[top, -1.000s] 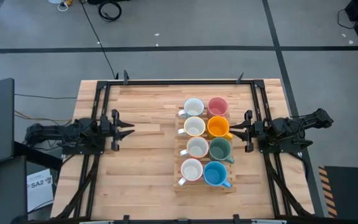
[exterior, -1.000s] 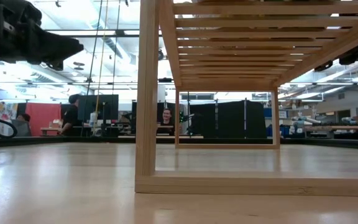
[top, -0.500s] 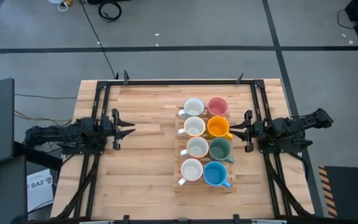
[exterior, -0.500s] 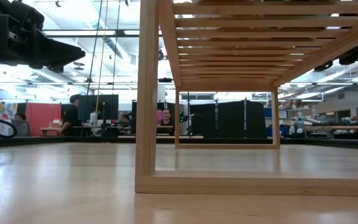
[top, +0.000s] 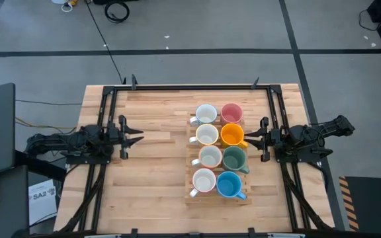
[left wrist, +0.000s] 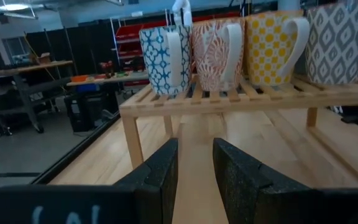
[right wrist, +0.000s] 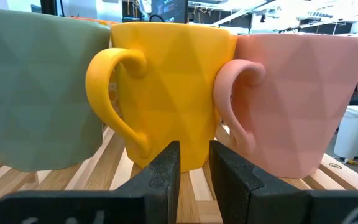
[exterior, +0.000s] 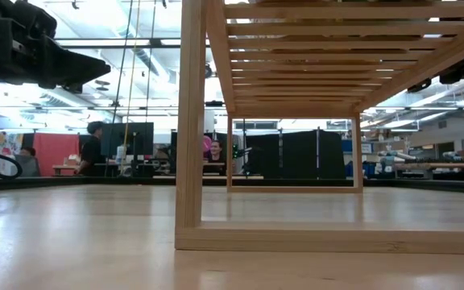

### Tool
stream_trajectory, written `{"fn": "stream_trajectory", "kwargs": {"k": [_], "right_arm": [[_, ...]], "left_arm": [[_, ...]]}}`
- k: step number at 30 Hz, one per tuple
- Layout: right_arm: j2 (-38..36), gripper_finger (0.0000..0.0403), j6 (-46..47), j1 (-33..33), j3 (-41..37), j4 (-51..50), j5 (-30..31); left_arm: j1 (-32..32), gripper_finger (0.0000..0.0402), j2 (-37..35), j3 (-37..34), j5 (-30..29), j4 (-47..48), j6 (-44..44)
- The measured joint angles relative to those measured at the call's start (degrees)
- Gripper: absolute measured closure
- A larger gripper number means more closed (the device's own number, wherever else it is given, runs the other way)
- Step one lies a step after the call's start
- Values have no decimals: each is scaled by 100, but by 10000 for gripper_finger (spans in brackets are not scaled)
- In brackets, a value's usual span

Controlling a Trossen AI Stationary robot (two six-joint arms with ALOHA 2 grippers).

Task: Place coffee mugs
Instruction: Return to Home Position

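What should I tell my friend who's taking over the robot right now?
Left gripper: slightly open, empty, over the table's left side.
Right gripper: slightly open, empty, close to the orange mug.
All eight mugs stand on the wooden shelf: four patterned mugs in one row; pink mug, orange mug, green mug and blue mug in the other.
Done: all mugs placed.
Left: probably only parking the arms.

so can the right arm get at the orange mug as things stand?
Probably yes. The orange mug stands in the column of the shelf nearest the right gripper, handle toward it, nothing between. The green mug and pink mug flank it closely.
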State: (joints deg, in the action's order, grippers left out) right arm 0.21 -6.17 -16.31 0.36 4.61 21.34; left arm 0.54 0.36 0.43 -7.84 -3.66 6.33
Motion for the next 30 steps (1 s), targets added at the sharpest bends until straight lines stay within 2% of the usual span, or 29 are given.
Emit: {"fn": "stream_trajectory", "kwargs": {"k": [30], "right_arm": [[0, 312, 1, -1, 0, 1, 1]], "left_arm": [[0, 295, -13, -1, 1, -175, -15]]}}
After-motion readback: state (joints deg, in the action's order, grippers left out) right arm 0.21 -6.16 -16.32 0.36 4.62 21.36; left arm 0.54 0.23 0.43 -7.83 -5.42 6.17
